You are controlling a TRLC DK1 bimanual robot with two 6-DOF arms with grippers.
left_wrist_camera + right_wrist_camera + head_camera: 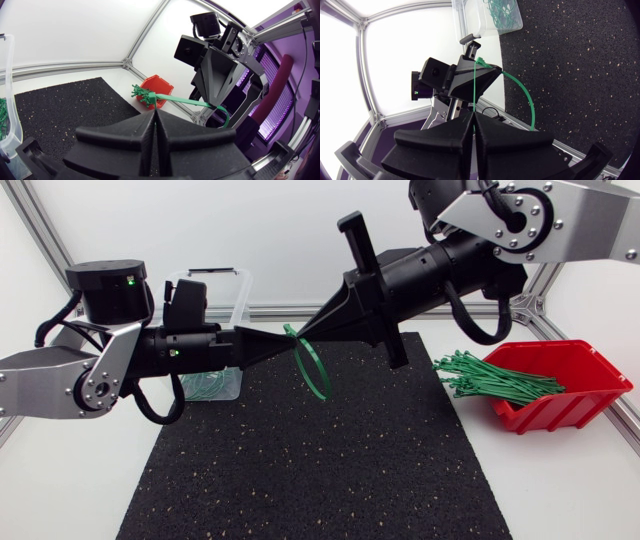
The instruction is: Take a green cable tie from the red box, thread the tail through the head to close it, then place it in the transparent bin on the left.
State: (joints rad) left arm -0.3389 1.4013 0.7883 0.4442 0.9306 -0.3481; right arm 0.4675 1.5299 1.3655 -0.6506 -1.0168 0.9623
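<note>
Green cable tie [325,388], likely light, springy, slick, loops above the mat [300,470]; left gripper [283,343] and right gripper [302,336] clamp its crossing ends.

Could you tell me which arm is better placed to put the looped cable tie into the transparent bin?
Left. The left gripper is shut on the green cable tie, and the transparent bin stands just beside that arm. The right gripper also grips the tie but reaches in from the red box side.

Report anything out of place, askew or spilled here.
The bundle of green cable ties juts out over the rim of the red box toward the mat. Nothing else stands out: nothing spilled or damaged.
</note>
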